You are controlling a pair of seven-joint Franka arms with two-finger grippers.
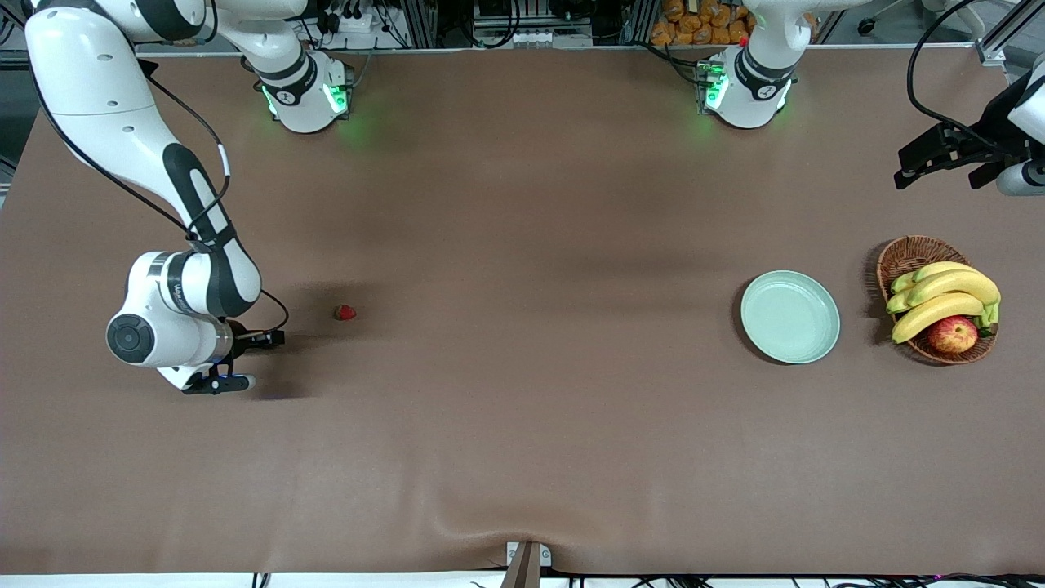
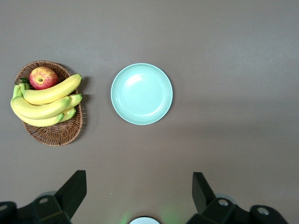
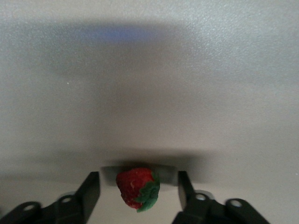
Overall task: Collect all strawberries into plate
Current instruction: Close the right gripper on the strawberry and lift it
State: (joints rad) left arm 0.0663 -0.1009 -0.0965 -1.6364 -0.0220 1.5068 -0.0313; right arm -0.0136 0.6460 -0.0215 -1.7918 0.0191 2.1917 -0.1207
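while the left arm waits, the right gripper (image 1: 249, 359) sits low over the table (image 1: 522, 457) at the right arm's end. its black fingers (image 3: 91, 192) are spread apart and holding nothing. the right wrist view shows a bumpy red strawberry (image 3: 137, 188) with a ragged green top in the gap, touching neither finger. in the front view that strawberry (image 1: 345, 312) lies on the smooth brown table just beside the gripper. toward the left arm's end sits the plate (image 1: 790, 317), round, glossy, pale mint with a raised rim. beside it is a woven wicker basket (image 1: 908, 255) with curved yellow bananas (image 1: 947, 296) and a red apple (image 1: 953, 334). the left gripper (image 1: 939, 163) hangs up high, fingers (image 2: 74, 187) wide open.
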